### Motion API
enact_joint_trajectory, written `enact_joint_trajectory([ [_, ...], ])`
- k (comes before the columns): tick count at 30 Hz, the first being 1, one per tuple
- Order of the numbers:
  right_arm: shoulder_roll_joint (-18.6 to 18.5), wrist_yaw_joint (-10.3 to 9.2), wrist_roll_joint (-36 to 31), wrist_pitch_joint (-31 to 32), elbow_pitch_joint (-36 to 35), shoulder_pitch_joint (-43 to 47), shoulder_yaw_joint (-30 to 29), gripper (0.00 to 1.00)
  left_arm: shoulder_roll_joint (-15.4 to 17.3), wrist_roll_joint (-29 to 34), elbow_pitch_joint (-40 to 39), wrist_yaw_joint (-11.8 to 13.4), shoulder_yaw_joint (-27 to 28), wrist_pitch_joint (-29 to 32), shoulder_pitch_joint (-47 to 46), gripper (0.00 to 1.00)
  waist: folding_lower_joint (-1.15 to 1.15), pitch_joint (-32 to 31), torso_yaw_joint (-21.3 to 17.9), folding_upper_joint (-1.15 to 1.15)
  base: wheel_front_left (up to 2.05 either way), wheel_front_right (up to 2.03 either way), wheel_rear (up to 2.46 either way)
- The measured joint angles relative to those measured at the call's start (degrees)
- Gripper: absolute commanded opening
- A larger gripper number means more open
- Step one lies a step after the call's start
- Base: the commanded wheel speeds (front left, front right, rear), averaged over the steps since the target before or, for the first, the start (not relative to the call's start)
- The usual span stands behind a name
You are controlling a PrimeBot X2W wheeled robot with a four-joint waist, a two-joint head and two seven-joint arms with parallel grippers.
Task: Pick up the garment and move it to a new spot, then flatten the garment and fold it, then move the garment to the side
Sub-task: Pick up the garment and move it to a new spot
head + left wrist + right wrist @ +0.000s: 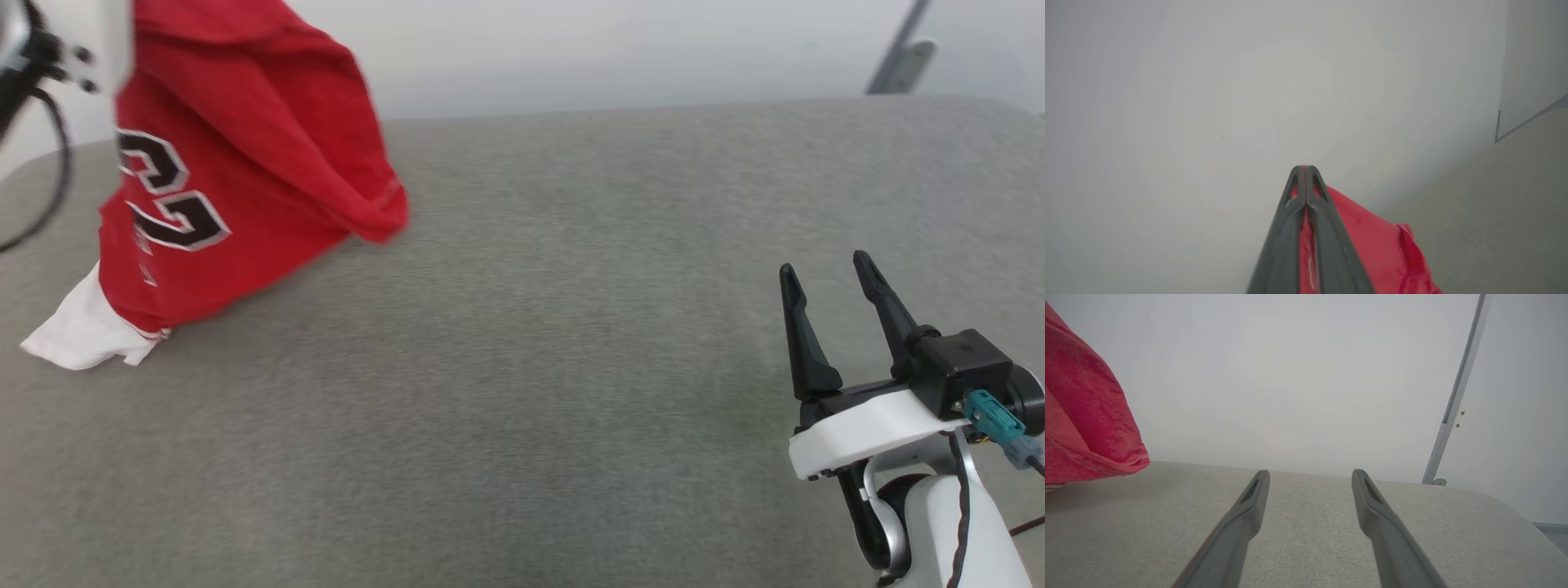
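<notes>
Head cam: you lose the red jersey's point(245, 163) top past the upper edge; its R fold is motion-blurred; folds hide the lettering point(167, 200) beyond two digits. L arm point(49, 57): blurred, cropped. L wrist cam: L gripper's point(1305, 168) pressed-together fingers point(1284, 232) cover the pinched cloth; rest runs off bottom. R wrist cam crops it at left.

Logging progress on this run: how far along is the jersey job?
Done: the garment is picked up, pinched in the shut left gripper and hanging, with its white sleeve end touching the grey surface. In hand: apparently the carry to a new spot. Left: flattening, folding and moving aside. The cloth is bunched, and the right gripper is open and empty.
</notes>
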Motion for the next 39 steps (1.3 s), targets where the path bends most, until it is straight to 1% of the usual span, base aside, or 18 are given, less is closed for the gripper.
enact_joint_trajectory([
  [7,0.10,0.00,1.85,-1.04,0.55,-0.01,0.03,1.00,-2.78,-1.47,-7.01,0.94,-3.18,5.57,2.64,0.00,0.00,1.51,-4.51,0.00,0.00,0.00,0.00],
  [9,0.10,0.00,2.23,-1.27,0.79,-0.03,0.14,1.00,-2.94,-1.80,-8.38,1.22,-4.25,7.12,3.83,0.00,0.00,2.13,-5.59,0.00,0.00,0.00,0.00],
  [15,0.11,-0.01,3.36,-2.47,2.21,-0.71,1.04,1.00,-3.80,-3.88,-8.99,2.25,-6.88,11.05,8.82,0.00,0.00,4.29,-8.07,0.00,0.00,0.00,0.00],
  [21,0.13,0.00,4.27,-3.47,4.04,-1.68,2.31,1.00,-4.59,-6.30,-5.00,3.35,-9.69,14.08,15.51,0.00,0.00,6.26,-9.76,0.00,0.00,0.00,0.00],
  [26,0.14,0.00,4.65,-4.19,5.76,-2.41,3.44,1.00,-5.98,-7.60,0.98,3.33,-11.77,14.61,19.78,0.00,0.00,6.78,-10.86,0.00,0.00,0.00,0.00],
  [32,0.14,-0.01,4.81,-4.67,7.14,-2.65,4.22,1.00,-8.48,-8.23,8.08,2.57,-14.78,14.90,23.15,0.00,0.00,6.40,-11.37,0.00,0.00,0.00,0.00],
  [38,0.14,-0.01,4.87,-4.57,7.69,-2.64,4.79,1.00,-11.07,-8.42,14.43,1.72,-16.78,14.73,23.84,0.00,0.00,5.53,-11.25,0.00,0.00,0.00,0.00],
  [39,0.14,-0.01,4.86,-4.36,7.70,-2.63,4.85,1.00,-11.45,-8.42,15.00,1.55,-17.06,14.22,23.81,0.02,0.00,5.34,-11.15,0.00,0.00,0.00,0.00],
])
